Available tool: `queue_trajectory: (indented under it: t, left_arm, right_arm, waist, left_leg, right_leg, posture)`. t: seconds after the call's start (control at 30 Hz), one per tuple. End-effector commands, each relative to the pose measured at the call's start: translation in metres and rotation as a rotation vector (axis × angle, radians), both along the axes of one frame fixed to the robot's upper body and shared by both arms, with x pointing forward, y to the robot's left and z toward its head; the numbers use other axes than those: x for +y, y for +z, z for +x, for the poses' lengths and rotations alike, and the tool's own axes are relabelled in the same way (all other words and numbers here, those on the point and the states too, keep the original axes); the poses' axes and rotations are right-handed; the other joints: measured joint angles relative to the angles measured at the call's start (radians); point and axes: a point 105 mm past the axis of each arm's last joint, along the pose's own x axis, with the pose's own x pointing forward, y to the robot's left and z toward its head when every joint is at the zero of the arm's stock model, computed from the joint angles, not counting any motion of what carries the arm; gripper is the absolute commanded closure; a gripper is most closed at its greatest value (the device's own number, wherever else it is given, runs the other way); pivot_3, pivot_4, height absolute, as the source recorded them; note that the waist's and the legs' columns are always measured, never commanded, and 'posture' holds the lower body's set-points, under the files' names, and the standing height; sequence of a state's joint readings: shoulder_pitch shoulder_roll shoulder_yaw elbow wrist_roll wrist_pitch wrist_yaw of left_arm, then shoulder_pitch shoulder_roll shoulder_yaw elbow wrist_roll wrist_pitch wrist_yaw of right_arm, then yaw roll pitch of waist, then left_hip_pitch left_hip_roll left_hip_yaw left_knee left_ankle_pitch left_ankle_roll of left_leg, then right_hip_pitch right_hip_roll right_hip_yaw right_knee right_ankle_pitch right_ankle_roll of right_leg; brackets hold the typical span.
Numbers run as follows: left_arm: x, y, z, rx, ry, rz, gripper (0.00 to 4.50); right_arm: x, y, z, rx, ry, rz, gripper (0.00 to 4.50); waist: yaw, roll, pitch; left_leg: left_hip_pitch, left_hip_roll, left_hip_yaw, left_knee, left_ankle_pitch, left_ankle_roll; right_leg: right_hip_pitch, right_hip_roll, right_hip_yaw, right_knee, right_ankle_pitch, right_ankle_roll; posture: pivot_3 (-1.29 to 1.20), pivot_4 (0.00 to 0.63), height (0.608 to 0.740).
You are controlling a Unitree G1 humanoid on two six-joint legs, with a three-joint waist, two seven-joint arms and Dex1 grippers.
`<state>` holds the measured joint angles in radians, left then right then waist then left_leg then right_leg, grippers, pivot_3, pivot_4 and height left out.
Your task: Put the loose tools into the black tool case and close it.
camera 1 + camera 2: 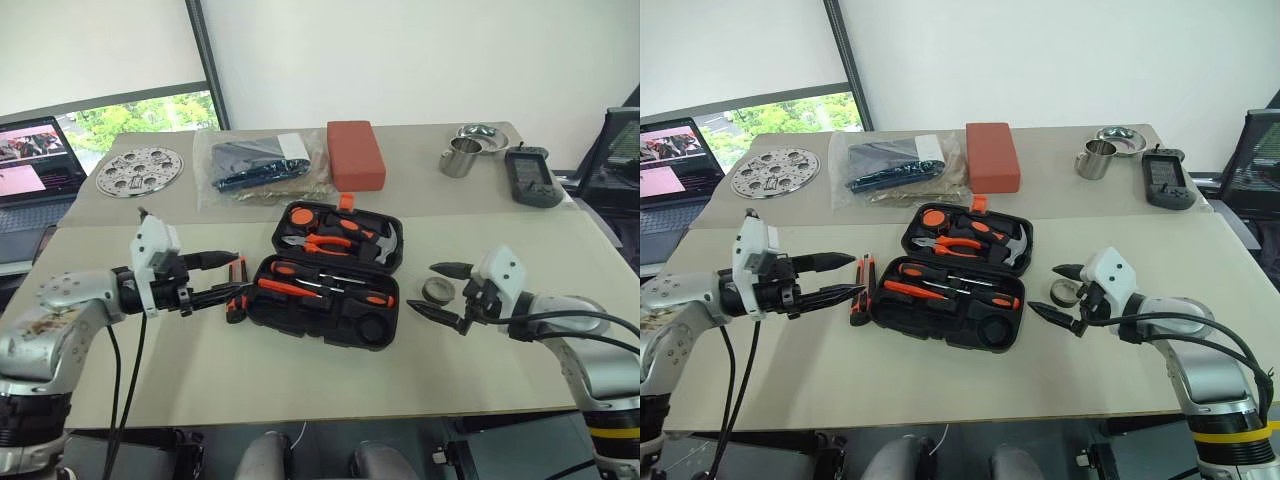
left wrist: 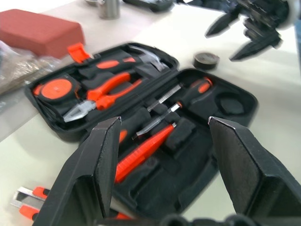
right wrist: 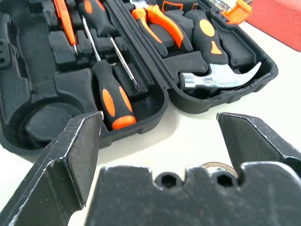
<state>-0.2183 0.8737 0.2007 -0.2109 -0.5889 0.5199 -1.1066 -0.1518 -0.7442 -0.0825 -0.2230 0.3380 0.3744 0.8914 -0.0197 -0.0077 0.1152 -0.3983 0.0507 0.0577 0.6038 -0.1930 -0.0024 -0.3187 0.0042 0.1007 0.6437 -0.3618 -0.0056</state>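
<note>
Just past the left gripper tips lies the utility knife, loose on the table, between that gripper and the black tool case. Left fingers spread wide, nothing between them, pointing across at the case.

Case sits open and flat, midway between the two grippers, lid half on the far side from both hands. Lid holds pliers, hammer, round orange tape measure, all seated. Near half: slim orange screwdriver and two orange-and-black screwdrivers lie in their recesses, so those look done. Round recess at the corner nearest the right gripper is empty, likely for the roll.

Dark tape roll on the table just beyond the right gripper, between it and the case, apart from the case edge. From the head views it sits about level with the gap between the fingers; can't tell any contact. Right fingers fully apart, holding nothing.

Judgement: mostly packed. Left to do: knife in, roll in, fold lid over, press orange latch. Knife slot not clearly made out from here. Lid not yet shut.
</note>
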Motion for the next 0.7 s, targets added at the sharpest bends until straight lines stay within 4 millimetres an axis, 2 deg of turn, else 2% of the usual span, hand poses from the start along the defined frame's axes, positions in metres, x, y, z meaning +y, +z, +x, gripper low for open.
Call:
queue_trajectory:
  t: [0.03,0.23,0.37,0.5,0.7]
  left_arm:
    - [0.003,0.001,0.000,-0.031,-0.028,0.067,0.04]
    - [-0.001,0.011,-0.007,-0.036,-0.110,0.113,0.04]
    - [-0.002,0.023,-0.021,-0.006,-0.215,0.163,0.04]
    - [0.002,0.027,-0.018,-0.018,-0.213,0.182,0.04]
    - [0.007,0.022,-0.012,-0.018,-0.172,0.209,0.04]
  right_arm:
    - [0.006,0.011,0.000,-0.047,0.025,0.013,0.00]
    - [-0.009,0.000,0.002,0.015,-0.041,-0.062,0.00]
    - [-0.015,-0.007,0.001,0.101,-0.062,-0.108,0.00]
    - [-0.011,-0.007,0.002,0.111,-0.033,-0.124,0.00]
    - [0.004,0.001,-0.002,0.093,0.047,-0.064,0.00]
  waist:
    - [0.001,0.000,0.000]
    - [0.004,0.000,0.000]
    - [0.003,0.000,0.001]
    - [0.000,0.001,0.001]
    - [0.000,0.001,0.002]
  left_leg:
    - [0.000,0.000,0.000,0.000,0.000,0.000]
    - [-0.001,-0.001,0.000,0.000,0.000,0.000]
    - [0.000,-0.001,0.001,0.000,0.000,0.000]
    - [0.000,-0.001,0.001,-0.001,0.000,0.000]
    - [0.000,0.000,0.001,-0.001,0.000,0.000]
  right_leg:
    - [0.000,0.000,0.000,0.000,0.000,0.000]
    - [0.000,-0.005,-0.001,0.000,0.000,0.000]
    - [0.000,-0.006,-0.001,0.000,0.000,0.000]
    - [0.000,-0.006,-0.001,0.000,0.000,0.000]
    - [-0.001,-0.002,-0.001,0.000,0.000,0.000]
  posture:
    - [0.00,0.150,0.740]
    - [0.00,0.150,0.740]
    - [0.00,0.150,0.740]
    - [0.00,0.150,0.740]
    - [0.00,0.150,0.740]
